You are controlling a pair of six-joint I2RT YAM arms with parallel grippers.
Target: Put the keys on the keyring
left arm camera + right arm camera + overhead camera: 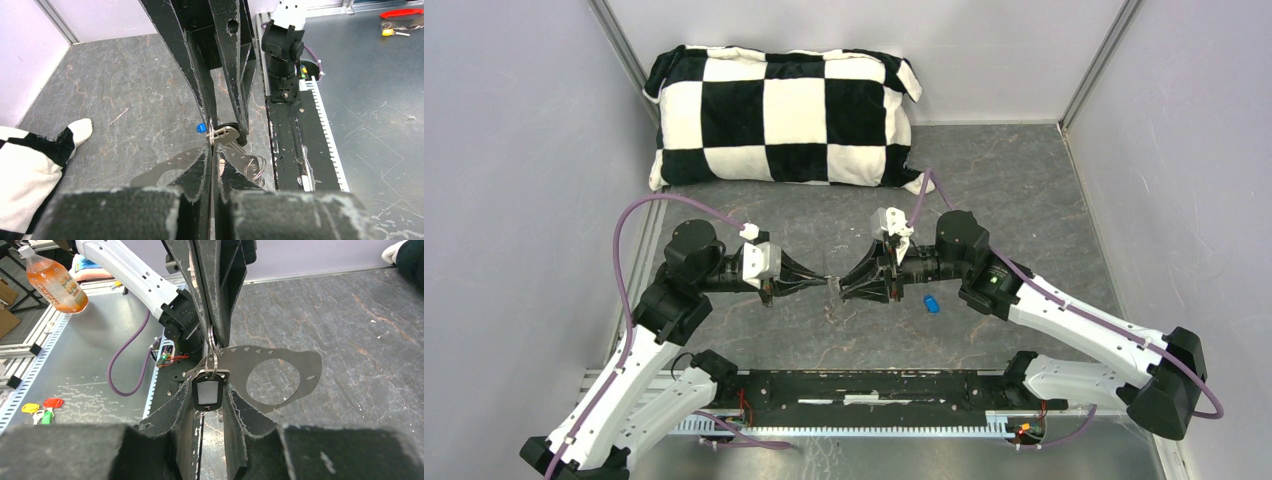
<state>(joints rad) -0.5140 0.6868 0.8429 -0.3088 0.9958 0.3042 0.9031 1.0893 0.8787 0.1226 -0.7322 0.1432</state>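
Observation:
Both grippers meet above the middle of the table. My left gripper (822,279) is shut on the keyring, pinching its small wire ring (213,342) edge-on. The keyring (280,371) is a flat silvery loop with small holes along its rim; it hangs between the two grippers and also shows in the left wrist view (167,169). My right gripper (843,285) is shut on the black key (208,393), whose pale centre faces the camera, right at the ring. The blue key (931,304) lies alone on the table beside the right wrist; it also shows in the left wrist view (201,128).
A black-and-white checked pillow (784,118) lies at the back. A black rail (874,385) runs along the near edge between the arm bases. Outside the cell stand an orange drink bottle (54,280) and some coloured key tags (42,409). Grey walls close in both sides.

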